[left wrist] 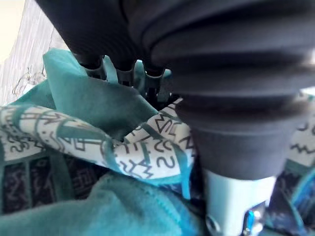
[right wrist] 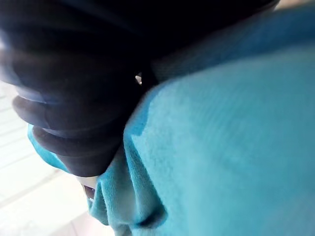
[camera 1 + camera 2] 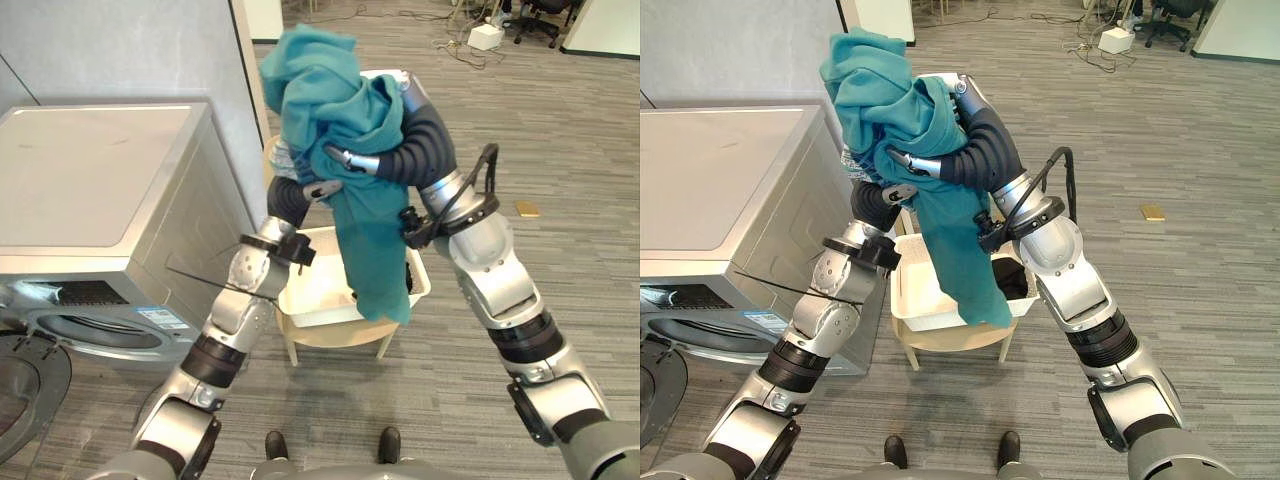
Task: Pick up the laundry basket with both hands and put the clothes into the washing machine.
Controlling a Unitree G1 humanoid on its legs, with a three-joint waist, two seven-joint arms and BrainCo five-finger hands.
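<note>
A big teal cloth is bunched up high over the cream laundry basket and hangs down into it. My right hand comes in from the right with the cloth draped over it and its thumb against the fabric. Below the bundle, my left hand reaches open into it from the left. In the left wrist view its fingers dig into teal folds and a white patterned cloth. A dark garment lies in the basket's right end.
The basket rests on a low wooden stool. The grey washing machine stands to the left, its round door swung open at the lower left. A white box and office chairs stand far back.
</note>
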